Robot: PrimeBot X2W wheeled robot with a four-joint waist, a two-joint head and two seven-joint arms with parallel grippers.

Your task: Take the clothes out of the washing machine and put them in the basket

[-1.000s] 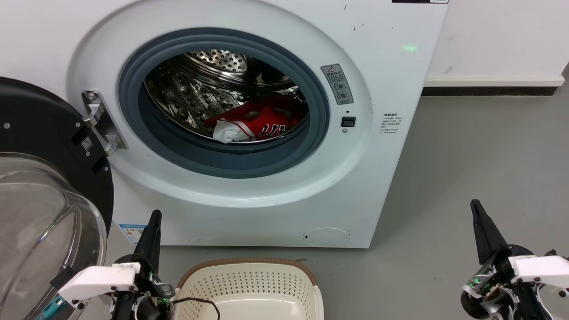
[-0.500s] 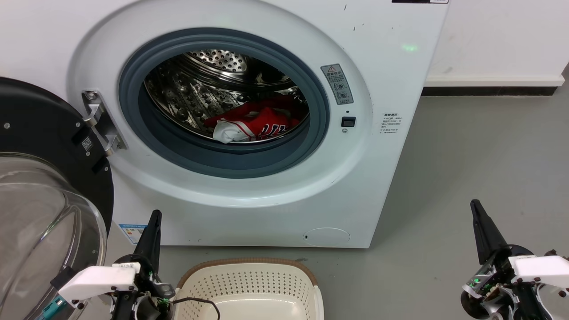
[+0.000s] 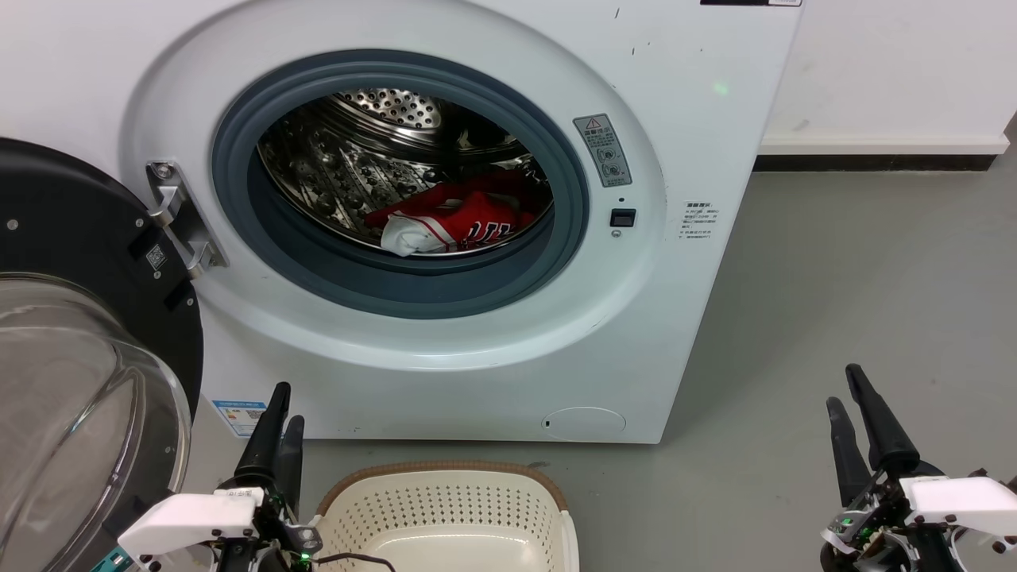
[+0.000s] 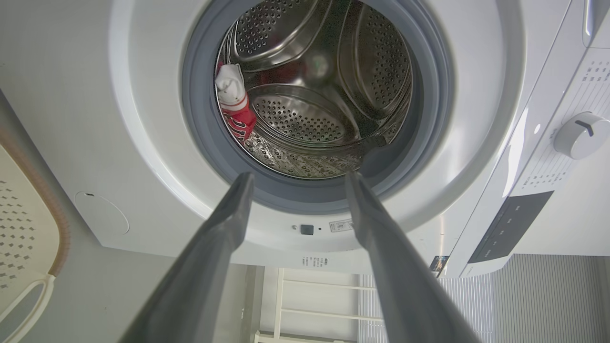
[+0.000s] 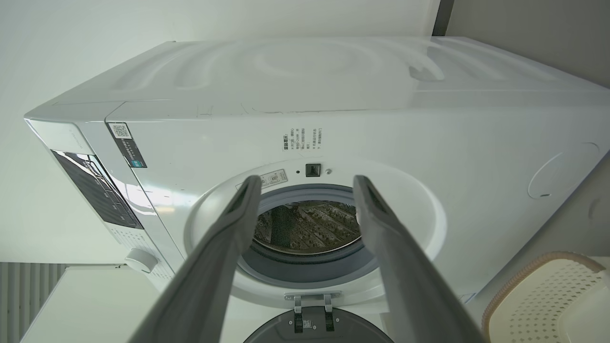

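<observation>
Head view: the washing machine [image 3: 699, 159] stands with its glass door [image 3: 71, 334] swung wide to the left, so the grey-gasketed porthole [image 3: 238, 159] is unobstructed. The clothes [image 3: 457, 226], a red bundle, lie low in the steel drum [image 3: 349, 159]. Their long axis runs left to right, with the white end toward the hinge side and the lettered red part to the right. The basket [image 3: 445, 467] sits on the grey floor [image 3: 834, 278] in front of the machine, below the porthole. The left gripper [image 3: 288, 403] is just beside its left rim, with its fingers slightly parted and nothing between them. The right gripper [image 3: 842, 386] is well apart over bare floor, likewise parted and empty.

Left wrist view: the spread fingers frame the porthole. The bundle hugs the drum's left edge with its white end uppermost here. A dial [image 4: 579, 136] and a dark control panel [image 4: 510, 228] appear.

Right wrist view: the separated fingers point at the porthole, the machine's side panel [image 5: 333, 81] is above and the basket rim is at lower right.
</observation>
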